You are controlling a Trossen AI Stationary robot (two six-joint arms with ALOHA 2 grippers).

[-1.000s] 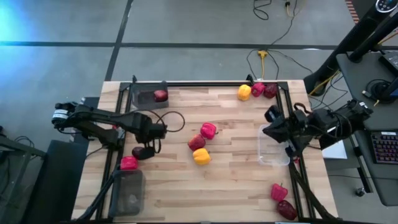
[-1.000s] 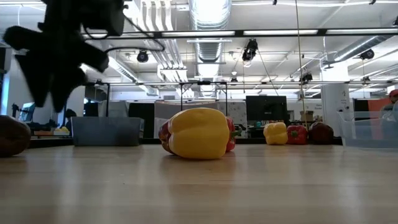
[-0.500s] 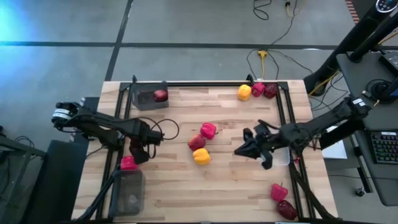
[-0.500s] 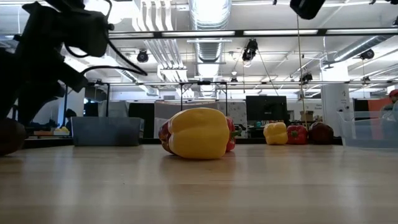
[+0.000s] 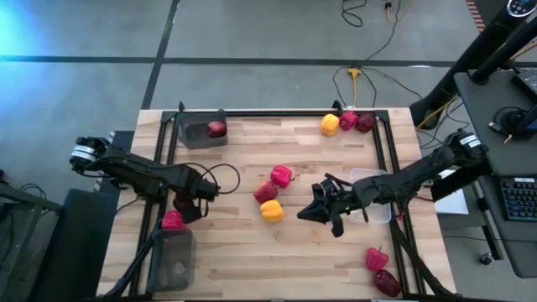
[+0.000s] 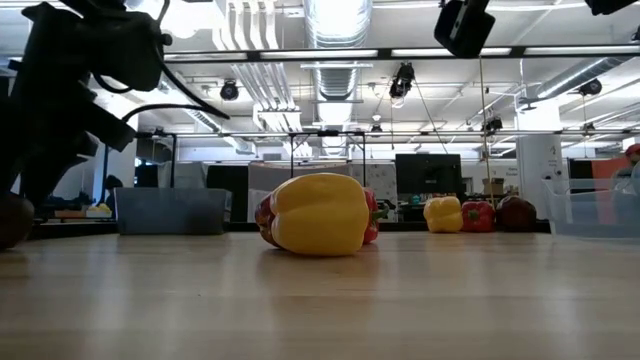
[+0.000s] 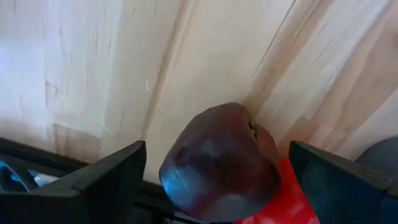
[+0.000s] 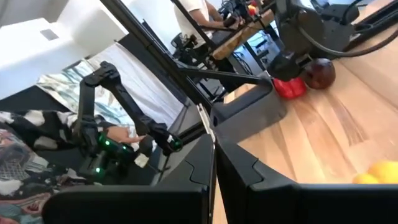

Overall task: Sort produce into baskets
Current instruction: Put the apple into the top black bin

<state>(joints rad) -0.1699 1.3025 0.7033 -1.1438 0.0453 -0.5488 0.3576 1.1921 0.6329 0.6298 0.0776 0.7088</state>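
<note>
Left gripper (image 5: 186, 204) has dropped, fingers spread around the dark red apple (image 7: 219, 163) near the worktop's left edge. Right gripper (image 5: 312, 210), fingers together, has pushed further toward the yellow bell pepper (image 5: 272, 211) mid-worktop.

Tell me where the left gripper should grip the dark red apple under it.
Grip the dark red apple across its round middle, coming straight down; the left gripper already straddles it with fingers open. A red pepper touches one side, so keep the fingers off that side.
</note>
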